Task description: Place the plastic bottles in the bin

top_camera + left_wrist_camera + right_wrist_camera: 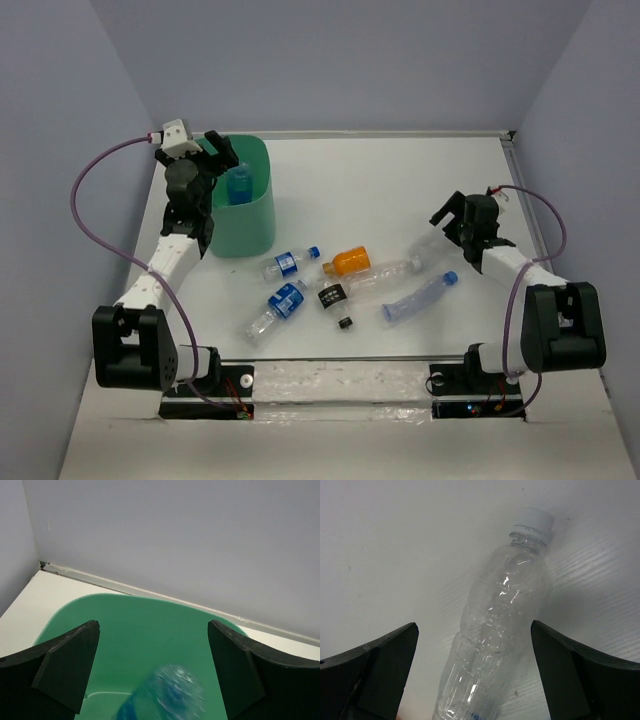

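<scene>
Inside the bin lies one bottle beneath the released left gripper (seven outside; right gripper, agape, straddles a clear bottle)

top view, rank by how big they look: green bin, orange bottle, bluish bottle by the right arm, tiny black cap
1. green bin
2. bluish bottle, clearly longer than the orange one
3. orange bottle
4. black cap

White arms carry black joints, black hands and looping lilac cables.

Left tool above mint-green bin
</scene>
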Available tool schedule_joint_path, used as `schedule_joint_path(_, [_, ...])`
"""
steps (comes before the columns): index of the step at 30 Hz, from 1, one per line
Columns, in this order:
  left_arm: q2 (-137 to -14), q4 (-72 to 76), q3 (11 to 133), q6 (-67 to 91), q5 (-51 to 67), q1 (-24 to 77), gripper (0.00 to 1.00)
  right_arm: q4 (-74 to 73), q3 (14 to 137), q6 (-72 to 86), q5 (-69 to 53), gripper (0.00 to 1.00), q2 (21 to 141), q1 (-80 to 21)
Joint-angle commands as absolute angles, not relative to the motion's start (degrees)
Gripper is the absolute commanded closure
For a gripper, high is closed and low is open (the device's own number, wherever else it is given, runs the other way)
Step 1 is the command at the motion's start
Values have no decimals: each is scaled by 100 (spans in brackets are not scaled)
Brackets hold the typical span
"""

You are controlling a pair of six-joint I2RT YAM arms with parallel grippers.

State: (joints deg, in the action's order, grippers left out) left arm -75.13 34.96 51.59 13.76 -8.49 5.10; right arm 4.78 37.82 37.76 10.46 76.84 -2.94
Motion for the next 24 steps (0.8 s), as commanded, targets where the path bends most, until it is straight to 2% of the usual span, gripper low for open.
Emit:
schedule_joint_path(1, [-6953,4078,5089,1344,-1011,483,1,782,4192,3797,1143,0,8085,-246])
schedule_joint_path(8, [-6127,3754,5159,1924,-704,483,1,782,4517,3876,1178,0,8832,-246])
schedule_joint_path(12, [-5372,3253,5265,2442,-10,475,1,782,4719,3937,1248,3,9210,-124])
schedule_joint_path(15, [-4818,2805,5160,2724,1122,501,1,791,4746,3964,1318,12,9237,-123])
schedule_joint_path(16, [-4642,2456,5133,2699,1621,510,1,800,4755,3938,1388,24,9211,-123])
schedule_joint_path(18, [-4466,1971,5098,2576,1880,614,1,800,4755,3868,1502,32,9054,-123])
schedule_joint_path(19, [-4369,1716,5072,2488,1950,641,1,800,4746,3824,1607,40,8957,-123])
schedule_joint_path(24, [-3543,783,4554,2066,2337,712,1,1027,4597,3464,1653,49,7939,-123])
